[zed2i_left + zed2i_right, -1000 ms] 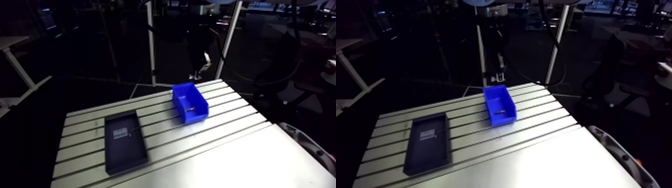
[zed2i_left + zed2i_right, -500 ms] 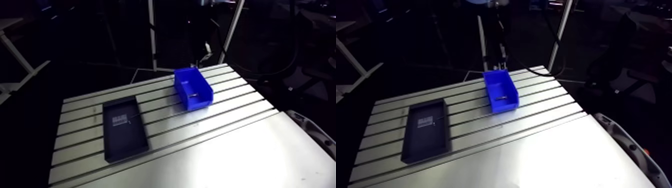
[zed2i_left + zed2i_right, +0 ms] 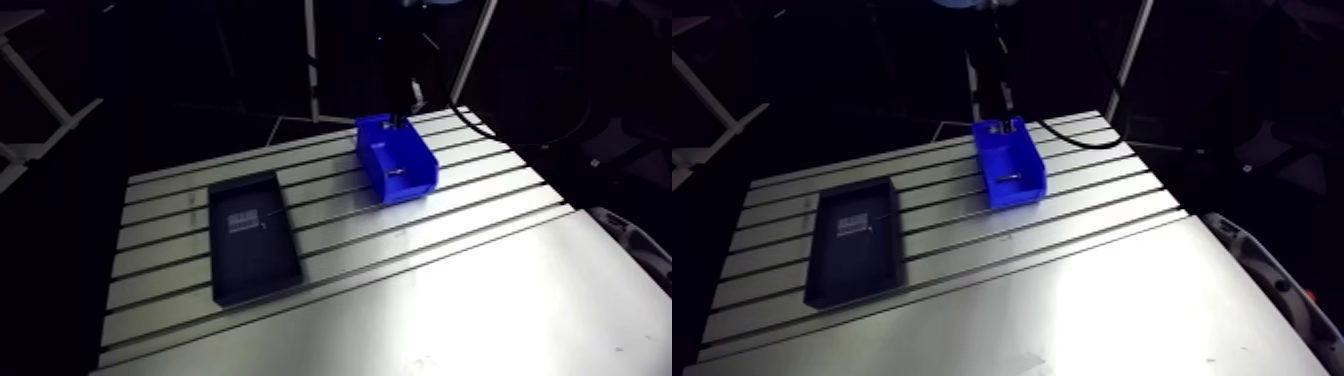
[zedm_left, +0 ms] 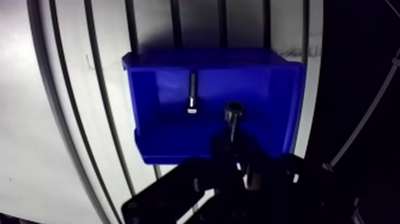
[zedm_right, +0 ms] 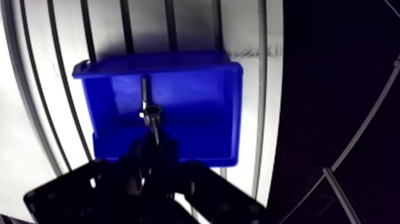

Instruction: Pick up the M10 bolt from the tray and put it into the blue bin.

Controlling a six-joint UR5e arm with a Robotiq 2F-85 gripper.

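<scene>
In the wrist view my gripper (image 4: 235,148) is shut on a dark M10 bolt (image 4: 233,114), whose socket head stands up ahead of the fingers. It hangs over the inside of the blue bin (image 4: 275,101). A second bolt (image 4: 191,94) lies on the bin's floor. In the arm view the gripper (image 3: 399,112) comes down at the far end of the blue bin (image 3: 420,178), and the black tray (image 3: 250,268) lies to the bin's left on the slotted table.
The tray holds a pale label patch (image 3: 241,221) and a small light piece (image 3: 264,224) beside it. A bare aluminium plate (image 3: 450,310) covers the table's near side. The table's far edge runs just behind the bin.
The arm view has shifted and tilted down. Against the bin, the gripper has come from behind it to over its far end.
</scene>
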